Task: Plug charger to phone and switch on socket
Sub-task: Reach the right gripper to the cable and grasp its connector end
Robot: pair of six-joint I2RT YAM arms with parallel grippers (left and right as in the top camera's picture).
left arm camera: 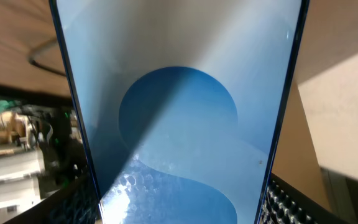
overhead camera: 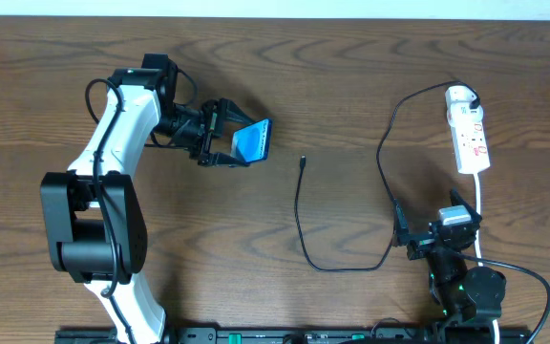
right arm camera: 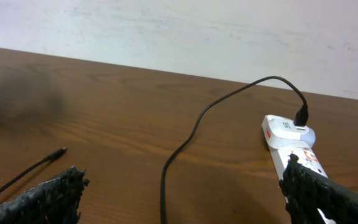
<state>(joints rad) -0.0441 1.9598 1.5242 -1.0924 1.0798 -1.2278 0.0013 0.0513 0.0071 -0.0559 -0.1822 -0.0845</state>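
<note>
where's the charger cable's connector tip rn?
Overhead, the small black connector tip lies on the wooden table near centre, just right of the blue-screened phone held by the left gripper.

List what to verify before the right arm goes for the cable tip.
1. Phone clamped in left pincer: ok.
2. Right pincer open and empty: ok.
3. Charger tip lying free on the table: ok.
4. Plug head seated in socket: ok.
5. Socket switch position: cannot tell.
6. Phone's port turned toward the tip: cannot tell.
</note>
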